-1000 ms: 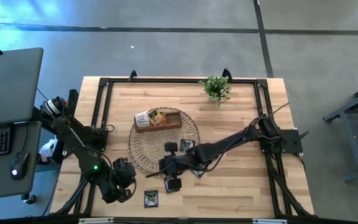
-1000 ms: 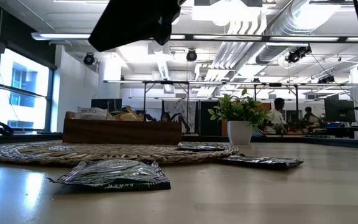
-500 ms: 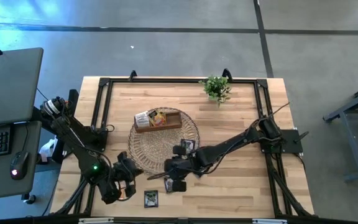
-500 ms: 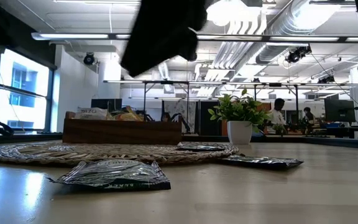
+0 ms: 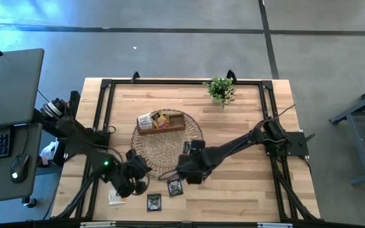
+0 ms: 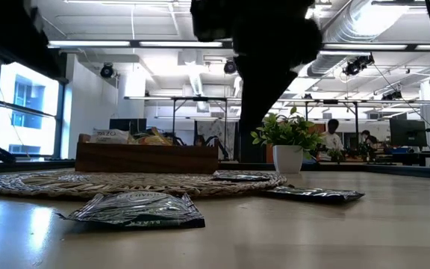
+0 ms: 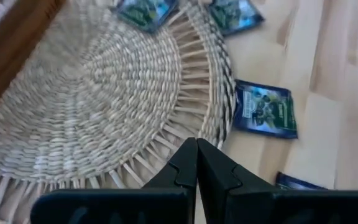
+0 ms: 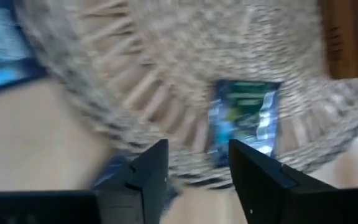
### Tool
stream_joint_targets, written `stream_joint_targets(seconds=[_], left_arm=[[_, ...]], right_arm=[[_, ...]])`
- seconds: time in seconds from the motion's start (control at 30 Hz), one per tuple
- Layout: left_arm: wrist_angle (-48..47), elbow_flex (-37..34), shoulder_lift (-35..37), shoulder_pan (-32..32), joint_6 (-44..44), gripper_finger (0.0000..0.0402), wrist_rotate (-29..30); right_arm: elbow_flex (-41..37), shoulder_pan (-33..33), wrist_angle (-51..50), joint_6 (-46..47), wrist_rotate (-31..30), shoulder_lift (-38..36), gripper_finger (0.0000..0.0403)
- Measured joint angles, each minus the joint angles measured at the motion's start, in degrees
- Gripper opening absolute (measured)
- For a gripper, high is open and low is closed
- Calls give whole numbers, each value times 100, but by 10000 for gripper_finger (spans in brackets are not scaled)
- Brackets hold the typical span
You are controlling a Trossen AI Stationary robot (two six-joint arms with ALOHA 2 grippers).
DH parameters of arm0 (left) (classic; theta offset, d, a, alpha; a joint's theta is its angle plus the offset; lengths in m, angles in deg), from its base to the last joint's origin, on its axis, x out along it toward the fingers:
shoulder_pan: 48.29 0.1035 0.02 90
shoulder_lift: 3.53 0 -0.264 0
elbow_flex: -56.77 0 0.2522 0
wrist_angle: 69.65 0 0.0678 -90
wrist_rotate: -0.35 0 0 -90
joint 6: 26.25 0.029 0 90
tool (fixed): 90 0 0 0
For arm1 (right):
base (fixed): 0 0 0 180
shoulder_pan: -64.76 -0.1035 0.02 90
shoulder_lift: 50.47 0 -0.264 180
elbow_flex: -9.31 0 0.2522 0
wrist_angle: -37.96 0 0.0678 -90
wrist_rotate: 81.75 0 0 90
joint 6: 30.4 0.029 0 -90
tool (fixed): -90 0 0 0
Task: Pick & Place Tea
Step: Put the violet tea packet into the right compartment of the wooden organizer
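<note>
Dark tea packets lie flat. One (image 5: pixel 189 147) is on the round woven mat (image 5: pixel 160 149), one (image 5: pixel 174 187) is on the table near the mat's near edge, and another (image 5: pixel 153 202) lies nearer the front. The wooden tray (image 5: pixel 161 122) at the mat's far side holds more packets. My right gripper (image 5: pixel 184 166) hovers open over the mat's near right rim. In its wrist view a packet (image 8: pixel 244 121) lies on the mat beyond its fingers (image 8: pixel 149 171). My left gripper (image 5: pixel 134 176) is shut above the mat's near left rim (image 7: pixel 166 134) and holds nothing.
A small potted plant (image 5: pixel 220 90) stands at the far edge. A black frame (image 5: pixel 106 85) runs around the tabletop. A white packet (image 5: pixel 115 197) lies at the near left. Bare wood lies to the right of the mat.
My right gripper has opened and gone toward the table's right edge and a little toward the far edge, onto the mat's rim. My left gripper, still shut, has moved right and toward the far edge, up to the mat. The packets have stayed where they were.
</note>
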Motion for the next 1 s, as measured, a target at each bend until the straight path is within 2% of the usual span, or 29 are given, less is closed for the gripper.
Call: stream_joint_targets(seconds=[0.23, 0.4, 0.6, 0.77, 1.0], left_arm=[[143, 0, -2, 636, 476, 3, -630], [131, 0, -2, 749, 593, 3, -919], [147, 0, -2, 740, 673, 3, -630], [198, 6, 94, 462, 661, 3, -395], [139, 2, 83, 321, 553, 3, -399]], right_arm=[[0, 691, 114, -1161, 61, 2, 200], [-38, 1240, 433, -1587, 824, 2, 197], [-612, 1650, 1322, -1779, 1691, 4, 181], [-1188, 1748, 2039, -1965, 1473, 13, 167], [-1764, 1864, 2701, -1767, 1916, -52, 153]])
